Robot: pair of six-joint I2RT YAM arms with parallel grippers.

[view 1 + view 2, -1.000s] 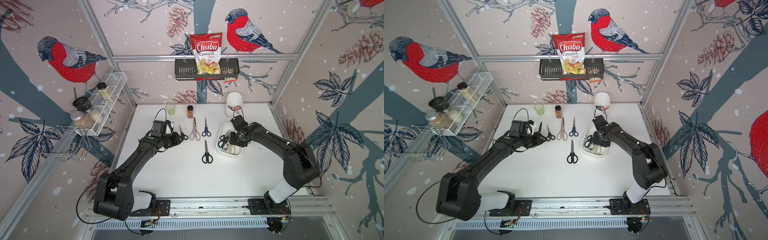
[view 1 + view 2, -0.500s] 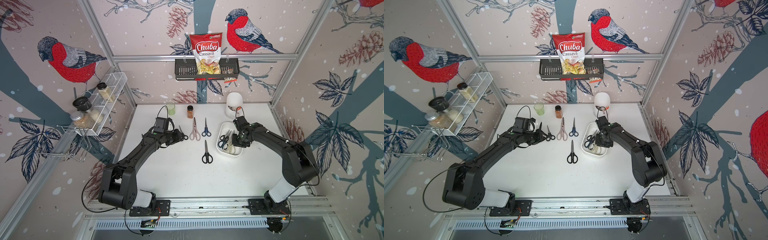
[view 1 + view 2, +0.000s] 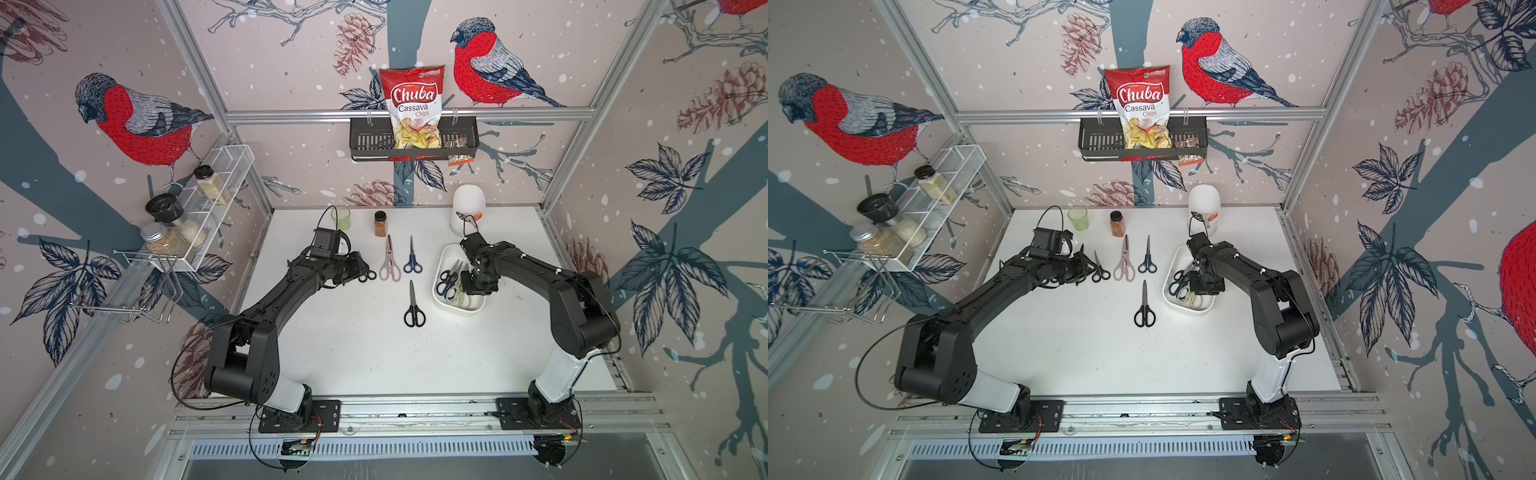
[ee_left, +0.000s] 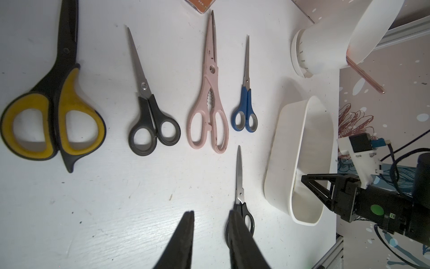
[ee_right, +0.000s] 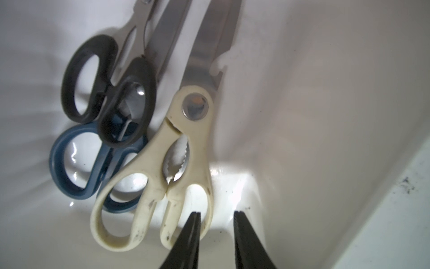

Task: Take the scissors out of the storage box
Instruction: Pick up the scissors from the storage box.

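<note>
Scissors in box: cream-handled pair [image 5: 162, 160], black-handled pair [image 5: 69, 88] and blue-handled pair [image 5: 67, 177] lie together in the storage box [image 5: 325, 93]
Right tool [image 5: 217, 215]: inside the box, spread, straddling one cream handle loop's rim
Scissors out: yellow-and-black pair [image 4: 69, 93], small black pair [image 4: 149, 102], pink pair [image 4: 210, 93], small blue pair [image 4: 246, 100], long black pair [image 4: 238, 181] flat on the counter [image 4: 116, 198]
Left tool [image 4: 211, 214]: spread, nothing between the fingers, near the small black pair

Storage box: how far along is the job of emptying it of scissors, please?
Done: five pairs lie on the white table: yellow-and-black-handled, small black, pale pink, small blue, long black. In hand: the right gripper is down in the shallow white plastic storage box, jaws open around one handle loop of the cream-handled scissors. To do: that pair plus black-handled and blue-handled pairs inside. The left gripper is open, empty.
</note>
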